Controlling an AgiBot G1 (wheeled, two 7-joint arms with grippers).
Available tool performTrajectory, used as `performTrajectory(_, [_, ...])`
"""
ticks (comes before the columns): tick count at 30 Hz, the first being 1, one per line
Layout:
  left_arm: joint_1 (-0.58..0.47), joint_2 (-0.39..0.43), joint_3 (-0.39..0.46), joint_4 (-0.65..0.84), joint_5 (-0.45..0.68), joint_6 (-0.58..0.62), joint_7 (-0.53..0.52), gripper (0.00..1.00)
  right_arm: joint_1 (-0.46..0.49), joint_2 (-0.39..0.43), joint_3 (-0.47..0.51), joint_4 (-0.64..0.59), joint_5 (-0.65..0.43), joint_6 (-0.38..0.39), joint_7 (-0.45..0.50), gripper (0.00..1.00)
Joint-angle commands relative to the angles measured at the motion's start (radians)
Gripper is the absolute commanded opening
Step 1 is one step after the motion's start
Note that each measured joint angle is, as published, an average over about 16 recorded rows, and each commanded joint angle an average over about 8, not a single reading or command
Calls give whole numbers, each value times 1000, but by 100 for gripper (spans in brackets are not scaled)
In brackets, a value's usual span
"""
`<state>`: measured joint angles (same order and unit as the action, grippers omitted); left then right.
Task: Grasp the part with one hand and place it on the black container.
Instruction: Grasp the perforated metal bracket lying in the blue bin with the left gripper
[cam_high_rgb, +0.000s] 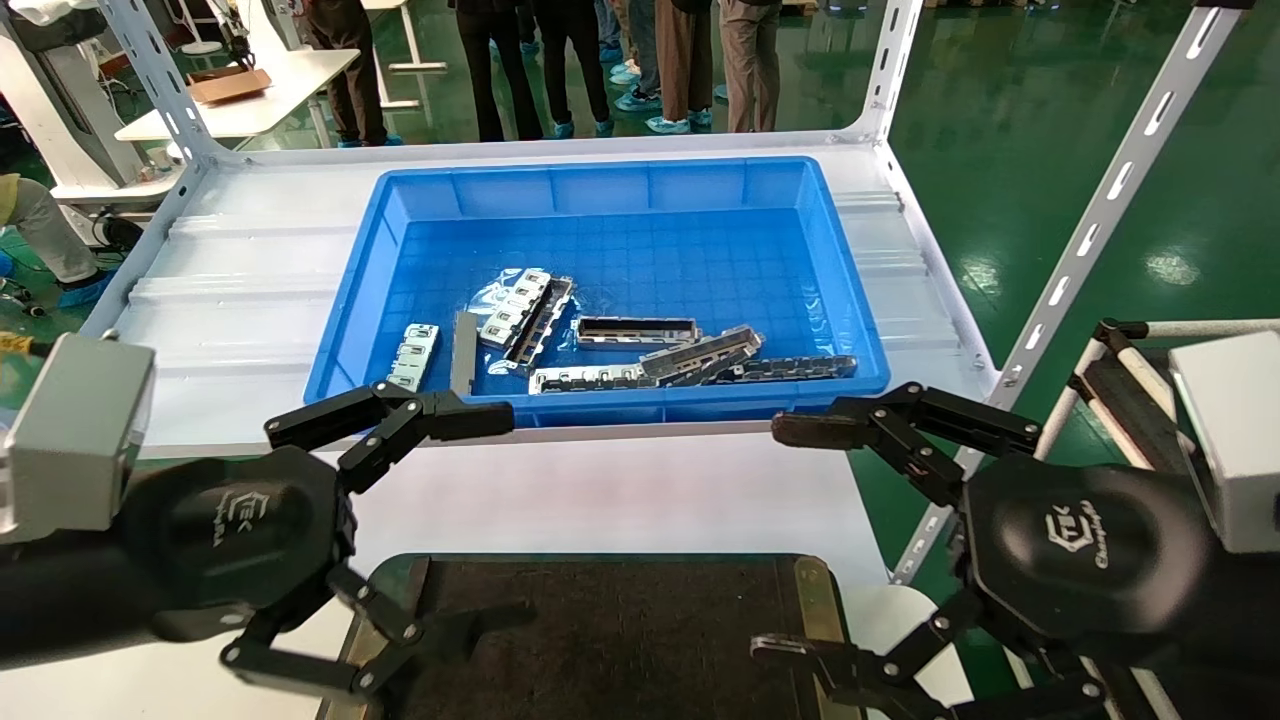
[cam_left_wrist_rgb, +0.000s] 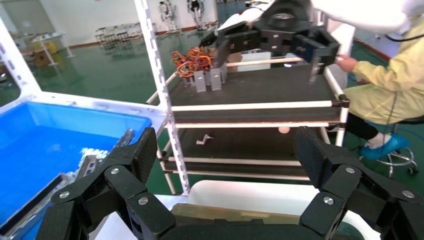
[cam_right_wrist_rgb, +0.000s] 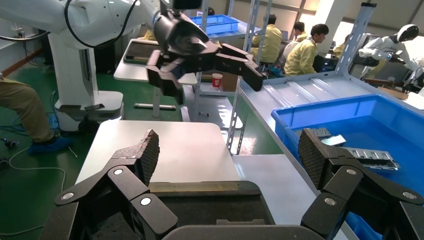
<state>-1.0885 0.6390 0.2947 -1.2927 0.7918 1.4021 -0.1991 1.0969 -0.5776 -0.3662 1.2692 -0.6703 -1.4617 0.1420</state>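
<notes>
- Left hand (cam_high_rgb: 400, 540) hanging low over the far left corner of the black container (cam_high_rgb: 620, 640), fingers spread wide, nothing held.
- Right hand (cam_high_rgb: 820, 540) at the container's right edge, near the brass strip (cam_high_rgb: 815, 600), fingers spread wide too, nothing held.
- Bare white table (cam_high_rgb: 620, 490) showing between the two hands, open room there.
- Blue bin (cam_high_rgb: 600, 290) farther back on the shelf, its near rim just past the top fingertips of both hands.
- Inside the bin: a heap of silver metal pieces near the front wall; back half bare blue floor.
- The part (cam_high_rgb: 637, 332) lying flat in the middle of that heap, dark inside, apart from both hands.
- Flat tabbed strips (cam_high_rgb: 413, 355) lying left of the part.
</notes>
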Motion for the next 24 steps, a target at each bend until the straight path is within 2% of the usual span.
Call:
performTrajectory(1, [-2,3,2,-5,10,-18,-6,100,0,0,0,0,0,0,0,100])
performTrajectory(12, [-40,61,42,6,138,-208,-80,100,0,0,0,0,0,0,0,100])
performTrajectory(24, [-139,203,125,143,327,-411,-139,100,0,0,0,0,0,0,0,100])
